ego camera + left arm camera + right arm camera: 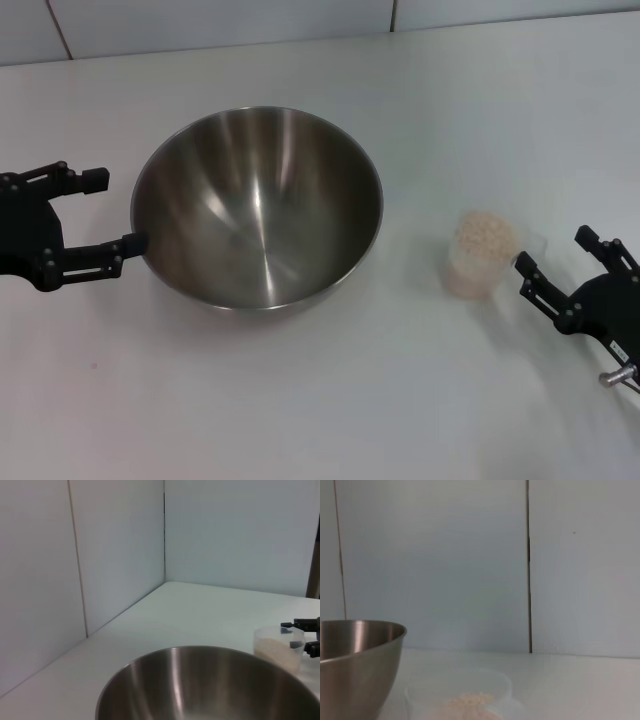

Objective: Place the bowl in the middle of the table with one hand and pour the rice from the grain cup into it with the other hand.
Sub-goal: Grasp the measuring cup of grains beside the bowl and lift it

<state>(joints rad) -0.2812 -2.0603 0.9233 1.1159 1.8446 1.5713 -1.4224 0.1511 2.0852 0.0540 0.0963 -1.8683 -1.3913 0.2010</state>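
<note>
Item one: the table (300, 400), white and smooth, bearing everything we list here, with pale wall panels (115, 555) rising at its far edge.

Item two: the bowl (257, 208), stainless steel, standing upright a little left of the table's middle. We see only bare brushed metal inside it. In the left wrist view its rim (200, 652) fills the near foreground; in the right wrist view its outer wall (355, 665) stands at one side.

Item three: the grain cup (484, 254), clear plastic, upright on the table to the right of the bowl and apart from it. We record the rice (485, 235) inside it as a pale granular mass reaching near its rim. The cup shows again in the left wrist view (278, 650) beyond the bowl, and close up in the right wrist view (460, 695).

Item four: the left gripper (100, 213), black, raised at the left edge of the table. Its two fingers are spread wide and grasp nothing; the nearer fingertip (130, 242) lies right at the bowl's left outer wall, though we cannot tell whether it touches, and the farther one stands clear of the rim.

Item five: the right gripper (555, 252), black, at the right edge of the table, just right of the grain cup. Its fingers are parted, empty, pointing toward the cup, the tips just beside it without closing on it.
</note>
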